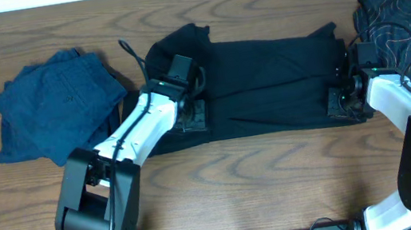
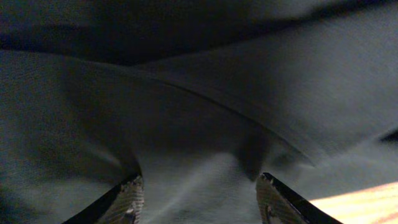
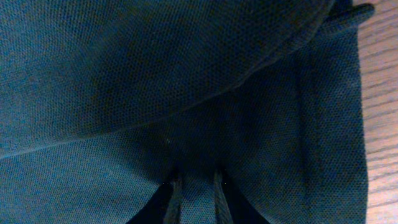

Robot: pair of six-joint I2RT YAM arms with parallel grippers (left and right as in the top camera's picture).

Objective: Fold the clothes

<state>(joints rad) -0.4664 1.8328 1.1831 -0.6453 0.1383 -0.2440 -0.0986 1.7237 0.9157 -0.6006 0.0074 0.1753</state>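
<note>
A black garment [image 1: 273,81] lies spread flat across the middle of the table. My left gripper [image 1: 193,115] moves just above its left part, near the front edge. In the left wrist view the jaws [image 2: 199,193] are wide open with dark cloth [image 2: 217,93] lying loose beneath them. My right gripper [image 1: 343,101] is at the garment's right front corner. In the right wrist view its jaws [image 3: 196,186] are nearly together, pinching a strip of the dark cloth [image 3: 155,74] by a stitched hem.
A folded dark blue garment [image 1: 55,104] lies at the left. A black garment with a thin swirl pattern [image 1: 409,14] lies at the far right, beside my right arm. Bare wooden table [image 1: 262,171] runs along the front.
</note>
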